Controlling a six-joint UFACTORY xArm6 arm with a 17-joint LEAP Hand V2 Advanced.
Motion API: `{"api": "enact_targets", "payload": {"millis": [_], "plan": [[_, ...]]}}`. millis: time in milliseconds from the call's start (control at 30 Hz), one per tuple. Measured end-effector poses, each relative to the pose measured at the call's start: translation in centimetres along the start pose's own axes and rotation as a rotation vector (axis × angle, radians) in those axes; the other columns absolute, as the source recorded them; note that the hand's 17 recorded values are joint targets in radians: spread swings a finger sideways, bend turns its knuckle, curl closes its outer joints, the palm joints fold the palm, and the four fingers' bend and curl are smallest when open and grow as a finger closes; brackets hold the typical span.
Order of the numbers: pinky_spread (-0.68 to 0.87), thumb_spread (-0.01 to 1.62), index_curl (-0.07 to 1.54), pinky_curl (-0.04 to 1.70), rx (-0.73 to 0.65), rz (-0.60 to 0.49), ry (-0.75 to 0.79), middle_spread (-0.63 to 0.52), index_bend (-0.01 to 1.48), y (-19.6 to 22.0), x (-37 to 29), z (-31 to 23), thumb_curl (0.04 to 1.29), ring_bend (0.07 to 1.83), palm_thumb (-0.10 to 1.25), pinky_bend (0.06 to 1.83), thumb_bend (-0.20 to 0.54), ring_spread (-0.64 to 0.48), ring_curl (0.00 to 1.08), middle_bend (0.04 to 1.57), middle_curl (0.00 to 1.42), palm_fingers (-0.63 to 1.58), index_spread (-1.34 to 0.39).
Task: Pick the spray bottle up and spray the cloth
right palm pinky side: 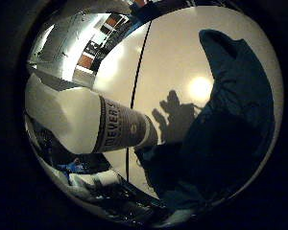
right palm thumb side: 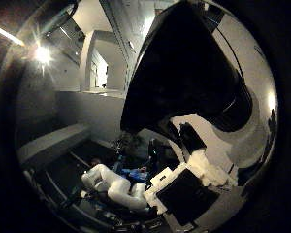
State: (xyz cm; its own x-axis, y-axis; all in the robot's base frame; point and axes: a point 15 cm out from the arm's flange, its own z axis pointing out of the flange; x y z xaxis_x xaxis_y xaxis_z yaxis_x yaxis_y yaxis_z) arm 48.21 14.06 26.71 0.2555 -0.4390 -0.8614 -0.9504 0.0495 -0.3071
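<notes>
A pale tabletop (right palm pinky side: 173, 52) is carrying the scene, and a dark blue cloth (right palm pinky side: 230, 120) is lying rumpled on it, catching the hand's shadow alongside.

- The spray bottle (right palm pinky side: 93, 127) is filling much of the little-finger view, its head running out of sight at the rim.
- The dark cloth (right palm pinky side: 230, 129) is lying on the pale table (right palm pinky side: 173, 52), its folds sinking into shadow.
- The hand (right palm thumb side: 184, 189) is showing only in part; its finger posture is staying unreadable.
- A large dark shape (right palm thumb side: 184, 73) is blocking the thumb view.
</notes>
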Motion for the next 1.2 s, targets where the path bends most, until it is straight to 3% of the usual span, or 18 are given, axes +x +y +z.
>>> {"api": "enact_targets", "payload": {"millis": [433, 1200], "plan": [[0.42, 0.99, 0.31, 0.00, 0.021, -0.019, 0.010, 0.04, 0.17, -3.1, -0.4, -0.5, 0.37, 0.48, 0.70, 0.86, -0.026, 0.10, 0.27, 0.22, 0.37, 0.18, -0.26], [0.41, 0.99, 0.31, 0.00, -0.036, -0.025, 0.022, 0.04, 0.17, -1.0, 2.0, 0.9, 0.37, 0.49, 0.70, 0.88, -0.026, 0.08, 0.27, 0.21, 0.37, 0.17, -0.26]]}}
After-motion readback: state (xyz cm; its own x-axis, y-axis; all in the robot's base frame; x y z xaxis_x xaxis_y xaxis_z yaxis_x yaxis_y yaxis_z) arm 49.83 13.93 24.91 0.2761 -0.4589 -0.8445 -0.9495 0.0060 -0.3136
